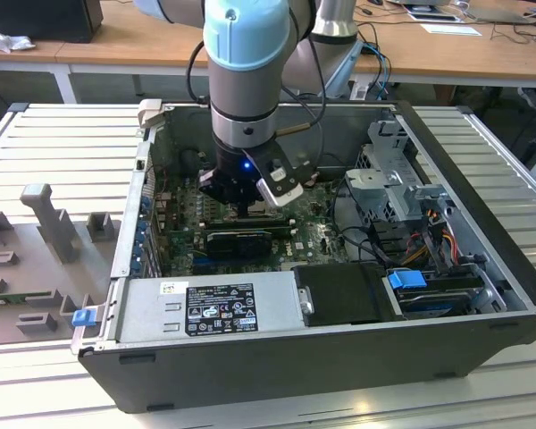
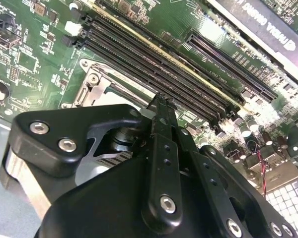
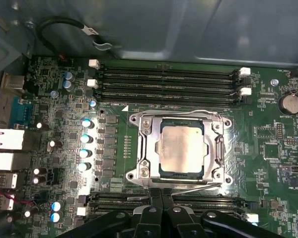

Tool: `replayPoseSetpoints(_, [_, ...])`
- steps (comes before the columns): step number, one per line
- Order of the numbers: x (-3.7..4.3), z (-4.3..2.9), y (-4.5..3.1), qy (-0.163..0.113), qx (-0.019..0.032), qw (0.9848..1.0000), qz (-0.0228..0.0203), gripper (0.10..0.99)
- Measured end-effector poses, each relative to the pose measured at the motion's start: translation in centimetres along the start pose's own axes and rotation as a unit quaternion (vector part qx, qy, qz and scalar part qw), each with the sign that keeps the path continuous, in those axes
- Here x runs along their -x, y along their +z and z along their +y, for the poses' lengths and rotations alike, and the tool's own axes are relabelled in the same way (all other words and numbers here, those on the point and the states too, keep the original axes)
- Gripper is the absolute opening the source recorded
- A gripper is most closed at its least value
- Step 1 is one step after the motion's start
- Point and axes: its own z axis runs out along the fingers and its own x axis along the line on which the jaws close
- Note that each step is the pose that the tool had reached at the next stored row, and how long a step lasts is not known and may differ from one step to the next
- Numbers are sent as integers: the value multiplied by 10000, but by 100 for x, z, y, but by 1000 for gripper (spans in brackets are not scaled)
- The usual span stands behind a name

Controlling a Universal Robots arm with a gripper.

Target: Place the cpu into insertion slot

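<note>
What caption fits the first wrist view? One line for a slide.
The cpu sits inside the insertion slot, with the gripper just beside the socket frame.

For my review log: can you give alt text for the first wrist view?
The cpu lies flat inside the insertion slot, framed by shiny metal on a green motherboard. Long black memory slots run beside it, and the black pincer sits at the slot's edge.
</note>
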Motion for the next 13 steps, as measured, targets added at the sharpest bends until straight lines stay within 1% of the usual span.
replayPoseSetpoints(4, [-16,-10,16,0,19,10000,-1,106])
replayPoseSetpoints(7, [-28,-35,22,2,73,10000,-3,106])
replayPoseSetpoints(8, [-32,-43,22,2,82,10000,-4,106])
replayPoseSetpoints(11, [-64,-79,16,-35,91,10000,2,106])
replayPoseSetpoints(13, [-84,-86,17,-110,103,9999,15,106])
